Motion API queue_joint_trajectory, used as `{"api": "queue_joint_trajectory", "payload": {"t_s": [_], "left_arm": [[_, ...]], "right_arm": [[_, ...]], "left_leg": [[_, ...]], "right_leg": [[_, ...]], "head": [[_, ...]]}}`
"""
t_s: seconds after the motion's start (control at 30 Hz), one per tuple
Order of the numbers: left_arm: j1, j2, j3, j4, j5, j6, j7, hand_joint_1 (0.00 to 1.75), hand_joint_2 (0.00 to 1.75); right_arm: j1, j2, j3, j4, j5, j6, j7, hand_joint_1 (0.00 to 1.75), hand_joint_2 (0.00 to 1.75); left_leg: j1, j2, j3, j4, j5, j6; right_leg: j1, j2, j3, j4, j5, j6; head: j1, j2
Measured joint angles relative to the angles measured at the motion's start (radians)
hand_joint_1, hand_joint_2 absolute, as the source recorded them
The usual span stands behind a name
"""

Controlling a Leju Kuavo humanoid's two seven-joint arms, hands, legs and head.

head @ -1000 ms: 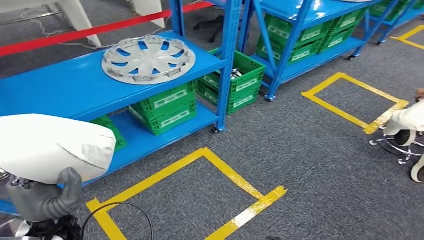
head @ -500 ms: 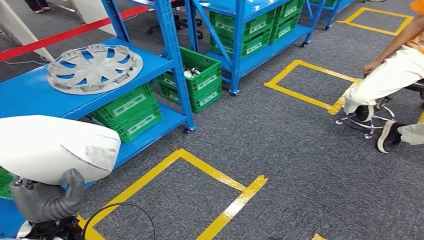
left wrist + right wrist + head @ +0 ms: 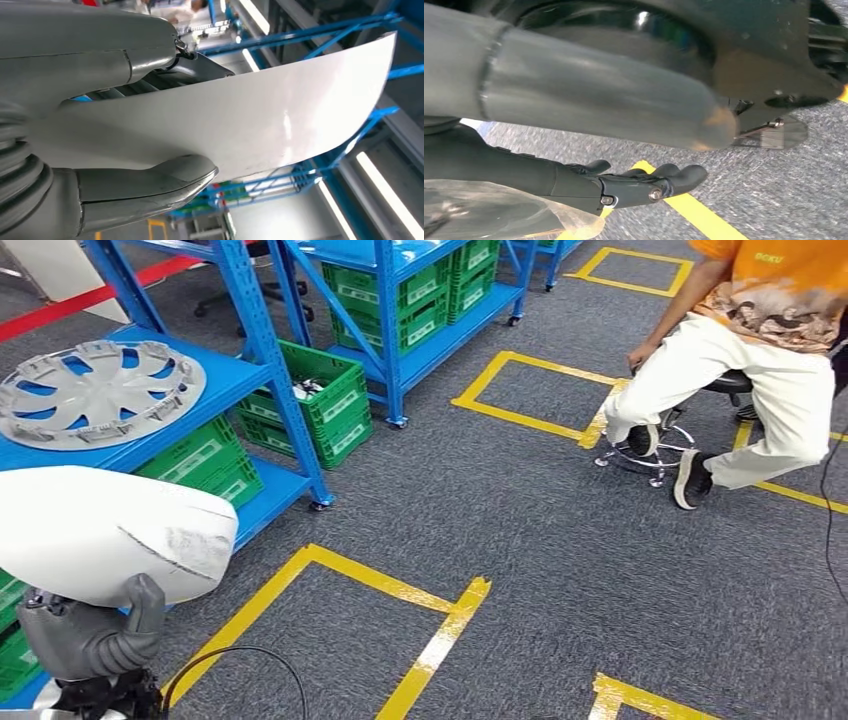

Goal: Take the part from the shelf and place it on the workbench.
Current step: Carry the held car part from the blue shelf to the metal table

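White part held in the left hand

At the lower left of the head view, the left hand grips the white part from below, thumb pressed on one face, darker fingers behind it. The right hand holds nothing, fingers lightly curled above the grey floor

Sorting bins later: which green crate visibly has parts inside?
The green crate on the floor between the two blue shelves; its open top shows small parts, while the others' tops are hidden.

The left hand grips a white part; the right hand hangs empty, fingers loosely apart.
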Motion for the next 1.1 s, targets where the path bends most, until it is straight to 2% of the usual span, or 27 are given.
{"api": "queue_joint_trajectory", "payload": {"t_s": [0.03, 0.07, 0.23, 0.3, 0.33, 0.37, 0.4, 0.43, 0.47, 0.5, 0.53, 0.57, 0.6, 0.63, 0.67, 0.7, 0.73, 0.77, 0.8, 0.83, 0.87, 0.9, 0.93, 0.97, 1.03, 1.07, 1.1], "left_arm": [[0.001, -0.001, 0.0, 0.0, 0.0, 0.0, 0.0, 1.75, 1.75], [0.003, -0.001, 0.001, 0.0, 0.0, 0.0, 0.0, 1.75, 1.75], [0.003, -0.001, 0.001, 0.0, 0.0, 0.0, 0.0, 1.75, 1.75], [0.003, -0.002, 0.002, 0.001, 0.0, -0.002, 0.0, 1.75, 1.75], [0.003, -0.002, 0.002, 0.001, 0.0, -0.002, 0.0, 1.75, 1.75], [0.003, -0.004, 0.003, 0.001, 0.0, -0.003, 0.0, 1.75, 1.75], [0.002, -0.005, 0.004, 0.001, 0.0, -0.004, 0.0, 1.75, 1.75], [0.001, -0.006, 0.005, 0.001, 0.0, -0.004, 0.0, 1.75, 1.75], [0.001, -0.007, 0.005, 0.001, 0.0, -0.004, -0.001, 1.75, 1.75], [0.002, -0.008, 0.006, 0.002, 0.0, -0.004, -0.001, 1.75, 1.75], [0.003, -0.008, 0.006, 0.002, 0.0, -0.004, -0.001, 1.75, 1.75], [0.004, -0.008, 0.007, 0.003, 0.0, -0.004, -0.001, 1.75, 1.75], [0.005, -0.008, 0.007, 0.004, 0.001, -0.004, -0.001, 1.75, 1.75], [0.005, -0.007, 0.008, 0.005, 0.002, -0.004, -0.001, 1.75, 1.75], [0.005, -0.007, 0.009, 0.006, 0.002, -0.004, -0.001, 1.75, 1.75], [0.005, -0.007, 0.009, 0.006, 0.003, -0.004, -0.001, 1.75, 1.75], [0.005, -0.007, 0.01, 0.006, 0.003, -0.004, -0.001, 1.75, 1.75], [0.005, -0.007, 0.011, 0.006, 0.003, -0.004, -0.001, 1.75, 1.75], [0.005, -0.007, 0.011, 0.007, 0.004, -0.005, -0.001, 1.75, 1.75], [0.005, -0.007, 0.012, 0.007, 0.005, -0.006, 0.0, 1.75, 1.75], [0.005, -0.008, 0.012, 0.007, 0.005, -0.007, 0.0, 1.75, 1.75], [0.004, -0.008, 0.013, 0.007, 0.006, -0.009, 0.0, 1.75, 1.75], [0.004, -0.009, 0.013, 0.007, 0.006, -0.01, 0.0, 1.75, 1.75], [0.004, -0.01, 0.014, 0.007, 0.006, -0.012, 0.0, 1.75, 1.75], [0.006, -0.012, 0.015, 0.007, 0.005, -0.016, 0.0, 1.75, 1.75], [0.007, -0.012, 0.016, 0.007, 0.004, -0.018, 0.0, 1.75, 1.75], [0.007, -0.013, 0.017, 0.007, 0.004, -0.019, 0.0, 1.75, 1.75]], "right_arm": [[-0.002, 0.0, 0.0, 0.0, 0.0, 0.0, 0.001, 0.0, 0.0], [-0.002, 0.0, 0.0, 0.0, 0.0, 0.0, 0.001, 0.0, 0.0], [-0.003, 0.0, 0.0, 0.0, 0.0, 0.0, 0.001, 0.0, 0.0], [-0.001, 0.0, 0.0, 0.0, 0.0, 0.0, 0.003, 0.0, 0.0], [-0.001, 0.0, 0.0, 0.0, 0.0, 0.0, 0.005, 0.0, 0.0], [-0.001, 0.0, 0.0, 0.0, -0.001, 0.0, 0.007, 0.0, 0.0], [0.0, 0.0, 0.0, 0.0, -0.001, 0.0, 0.008, 0.0, 0.0], [0.0, 0.0, 0.0, 0.0, -0.001, 0.0, 0.008, 0.0, 0.0], [0.0, 0.0, -0.001, 0.0, -0.002, 0.0, 0.008, 0.0, 0.0], [0.0, 0.0, -0.001, 0.0, -0.002, 0.0, 0.009, 0.0, 0.0], [-0.002, 0.0, -0.001, 0.0, -0.002, 0.0, 0.009, 0.0, 0.0], [-0.002, 0.0, -0.001, 0.0, -0.002, 0.0, 0.009, 0.0, 0.0], [-0.002, 0.0, -0.001, 0.0, -0.002, 0.001, 0.009, 0.0, 0.0], [-0.001, 0.0, -0.001, 0.0, -0.003, 0.002, 0.01, 0.0, 0.0], [0.0, 0.0, -0.001, 0.0, -0.003, 0.002, 0.01, 0.0, 0.0], [0.001, 0.0, -0.001, 0.0, -0.003, 0.003, 0.01, 0.0, 0.0], [0.0, 0.0, -0.001, 0.0, -0.004, 0.003, 0.01, 0.0, 0.0], [-0.002, 0.001, -0.001, 0.0, -0.005, 0.004, 0.011, 0.0, 0.0], [-0.002, 0.001, -0.001, 0.0, -0.006, 0.004, 0.012, 0.0, 0.0], [-0.002, 0.001, -0.001, 0.0, -0.006, 0.005, 0.013, 0.0, 0.0], [0.0, 0.001, -0.001, 0.0, -0.007, 0.006, 0.015, 0.0, 0.0], [0.003, 0.001, -0.001, 0.0, -0.007, 0.006, 0.016, 0.0, 0.0], [0.004, 0.001, -0.002, 0.001, -0.007, 0.007, 0.017, 0.0, 0.0], [0.003, 0.001, -0.002, 0.001, -0.007, 0.007, 0.017, 0.0, 0.0], [0.0, 0.001, -0.002, 0.001, -0.007, 0.008, 0.018, 0.0, 0.0], [-0.002, 0.001, -0.002, 0.001, -0.007, 0.008, 0.018, 0.0, 0.0], [-0.001, 0.001, -0.002, 0.001, -0.007, 0.008, 0.019, 0.0, 0.0]], "left_leg": [[-0.001, 0.01, -0.001, 0.0, 0.0, 0.001], [-0.001, 0.015, -0.001, 0.0, 0.0, 0.001], [-0.002, 0.018, -0.001, 0.0, 0.0, 0.001], [-0.002, 0.044, -0.002, 0.0, -0.001, 0.001], [-0.002, 0.066, 0.001, 0.0, -0.004, -0.002], [-0.005, 0.094, 0.003, 0.001, -0.007, -0.008], [-0.006, 0.105, 0.006, 0.007, -0.017, -0.019], [-0.006, 0.099, 0.003, 0.027, -0.036, -0.03], [-0.005, 0.081, -0.011, 0.067, -0.063, -0.038], [-0.003, 0.052, -0.037, 0.13, -0.099, -0.044], [-0.002, 0.031, -0.071, 0.204, -0.132, -0.045], [-0.002, 0.021, -0.102, 0.268, -0.154, -0.045], [-0.002, 0.017, -0.122, 0.305, -0.157, -0.045], [-0.002, 0.015, -0.124, 0.299, -0.137, -0.043], [-0.002, 0.01, -0.109, 0.256, -0.1, -0.041], [0.0, -0.006, -0.083, 0.188, -0.056, -0.039], [0.003, -0.032, -0.056, 0.12, -0.024, -0.037], [0.006, -0.055, -0.038, 0.071, -0.006, -0.036], [0.007, -0.072, -0.028, 0.042, 0.0, -0.035], [0.006, -0.077, -0.028, 0.035, -0.003, -0.033], [0.005, -0.067, -0.028, 0.033, -0.002, -0.03], [0.004, -0.055, -0.028, 0.029, 0.001, -0.025], [0.005, -0.041, -0.026, 0.025, 0.004, -0.018], [0.006, -0.025, -0.025, 0.02, 0.007, -0.012], [0.002, 0.008, -0.026, 0.017, 0.007, -0.005], [0.0, 0.025, -0.026, 0.018, 0.007, -0.004], [-0.001, 0.042, -0.026, 0.018, 0.006, -0.003]], "right_leg": [[-0.001, -0.017, -0.022, 0.045, -0.024, 0.003], [-0.001, -0.023, -0.036, 0.074, -0.037, 0.004], [-0.002, -0.024, -0.042, 0.087, -0.043, 0.005], [-0.005, -0.028, -0.061, 0.131, -0.047, 0.01], [-0.007, -0.048, -0.029, 0.083, -0.021, 0.011], [-0.006, -0.065, 0.007, 0.026, 0.005, 0.005], [-0.005, -0.072, 0.055, -0.059, 0.038, -0.007], [-0.004, -0.075, 0.094, -0.128, 0.062, -0.021], [-0.004, -0.058, 0.097, -0.136, 0.063, -0.034], [-0.006, -0.039, 0.097, -0.139, 0.065, -0.042], [-0.005, -0.026, 0.097, -0.138, 0.066, -0.044], [-0.005, -0.012, 0.097, -0.138, 0.066, -0.045], [-0.004, 0.003, 0.097, -0.137, 0.066, -0.046], [-0.003, 0.02, 0.098, -0.136, 0.066, -0.046], [-0.003, 0.035, 0.099, -0.134, 0.066, -0.045], [-0.004, 0.051, 0.099, -0.132, 0.065, -0.044], [-0.002, 0.066, 0.097, -0.127, 0.064, -0.042], [-0.002, 0.079, 0.092, -0.123, 0.064, -0.038], [-0.003, 0.092, 0.085, -0.12, 0.065, -0.032], [-0.005, 0.103, 0.078, -0.118, 0.068, -0.024], [-0.008, 0.114, 0.07, -0.119, 0.071, -0.017], [-0.009, 0.114, 0.063, -0.117, 0.07, -0.011], [-0.008, 0.095, 0.052, -0.103, 0.061, -0.007], [-0.006, 0.066, 0.032, -0.071, 0.04, -0.003], [-0.003, -0.002, -0.029, 0.054, -0.025, 0.002], [-0.005, -0.018, -0.06, 0.121, -0.052, 0.005], [-0.006, -0.026, -0.079, 0.164, -0.064, 0.007]], "head": [[0.001, 0.0], [0.0, 0.0], [0.001, 0.0], [0.001, 0.0], [0.002, 0.0], [0.0, 0.0], [-0.002, 0.0], [-0.005, 0.0], [-0.008, 0.0], [-0.01, 0.0], [-0.012, 0.0], [-0.012, 0.0], [-0.012, 0.0], [-0.012, 0.0], [-0.011, 0.0], [-0.012, 0.0], [-0.012, 0.0], [-0.011, 0.0], [-0.011, 0.0], [-0.011, 0.0], [-0.011, 0.0], [-0.011, 0.0], [-0.008, 0.0], [-0.006, 0.0], [-0.003, 0.0], [-0.003, 0.0], [-0.003, 0.0]]}}
